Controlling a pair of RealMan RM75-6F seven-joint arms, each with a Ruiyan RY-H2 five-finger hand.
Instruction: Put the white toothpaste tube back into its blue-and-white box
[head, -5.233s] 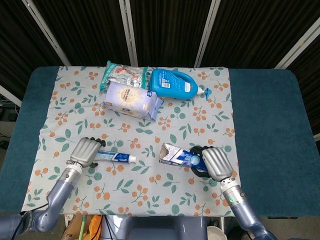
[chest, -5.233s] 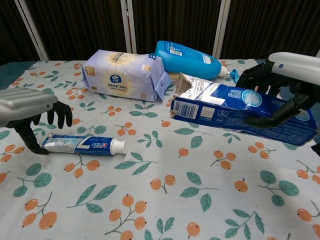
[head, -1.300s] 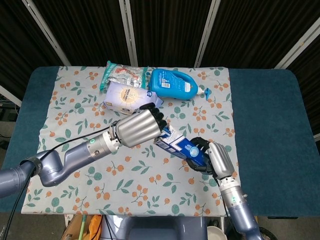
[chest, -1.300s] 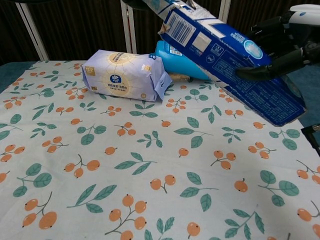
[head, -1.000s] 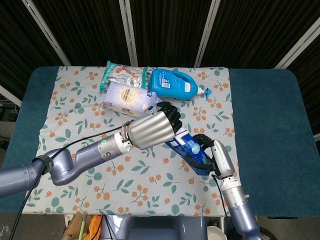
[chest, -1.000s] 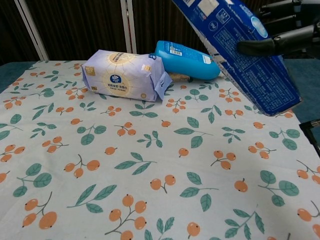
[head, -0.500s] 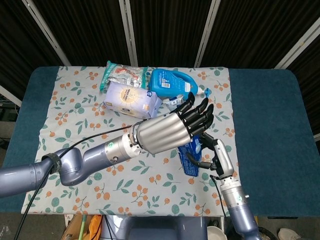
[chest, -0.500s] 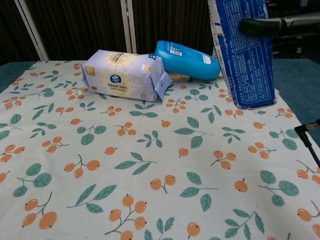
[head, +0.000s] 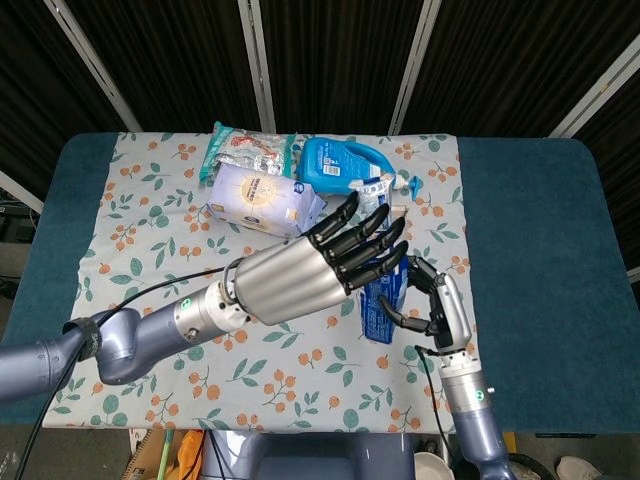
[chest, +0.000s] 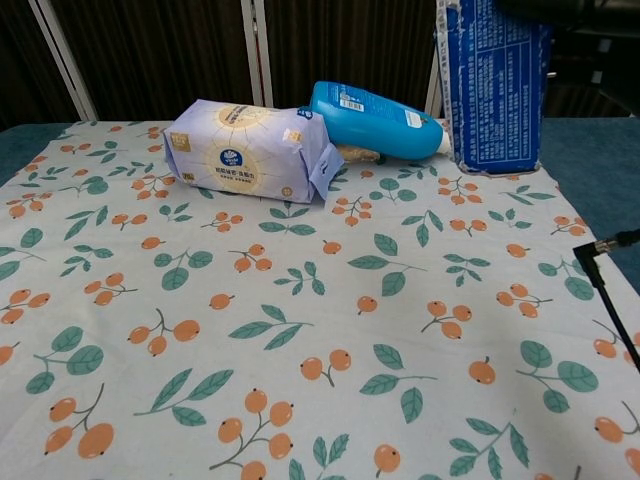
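My right hand grips the blue-and-white toothpaste box and holds it upright above the floral cloth. In the chest view the box hangs clear of the cloth at the upper right, printed side facing me. My left hand floats in front of the box with its black fingers spread and nothing in them, covering the box's upper end. White flaps show past the fingertips. The white toothpaste tube shows in neither view.
A pale tissue pack, a blue detergent bottle and a snack bag lie at the back of the cloth. A black cable crosses the chest view's right edge.
The right hand has swung the box from slanted to upright and lifted it. The left hand's fingers have spread open and the hand has moved far up and to the right, toward the box.
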